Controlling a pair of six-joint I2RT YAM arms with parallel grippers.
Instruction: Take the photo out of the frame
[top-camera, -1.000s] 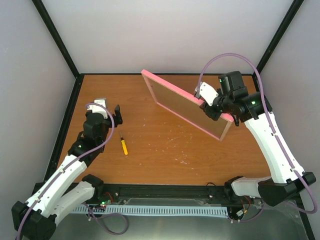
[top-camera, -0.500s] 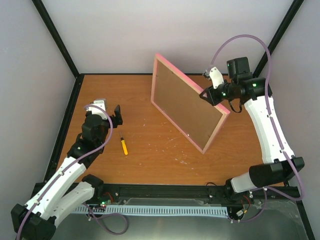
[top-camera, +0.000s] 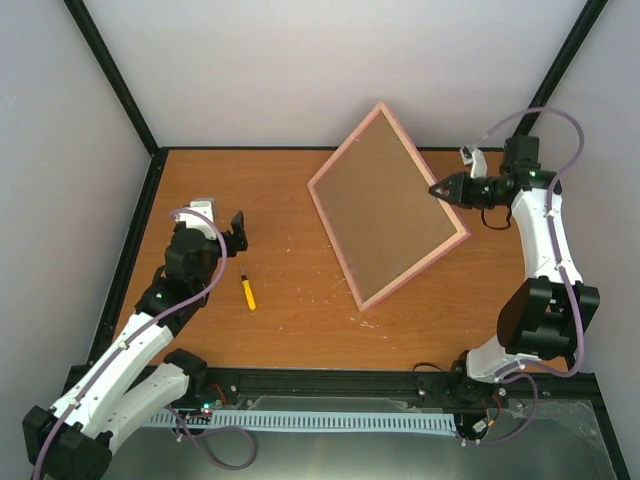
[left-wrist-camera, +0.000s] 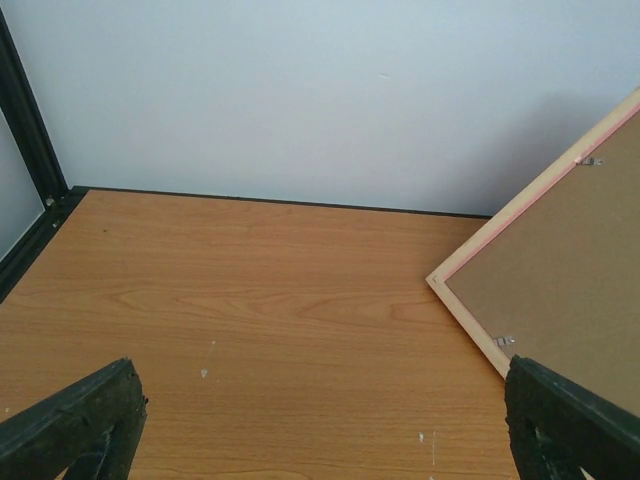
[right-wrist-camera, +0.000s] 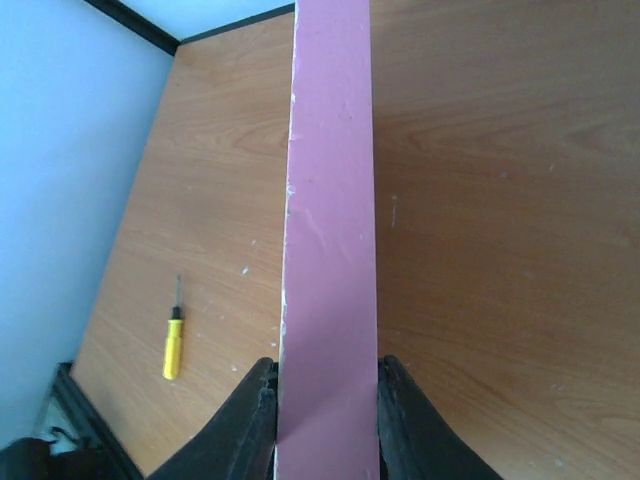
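Since a second ago the frame (right-wrist-camera: 330, 220) has swung round, its brown back now facing up, tilted over the desk (top-camera: 300, 300). The right gripper's (top-camera: 437, 189) jaws clamp its pink edge. The left gripper's (top-camera: 237, 230) jaws stand wide apart, empty.

Overhead rear view, wrist close-ups, frame (right-wrist-camera: 330, 250) shared

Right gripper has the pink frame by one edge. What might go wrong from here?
1. The right gripper pinches the frame on one thin edge only; such a large, tilted panel may pivot or slip out.
2. The left gripper is open and well apart from it, so nothing would catch a drop.
3. Only the backing board shows; its small clips may be hard to work.
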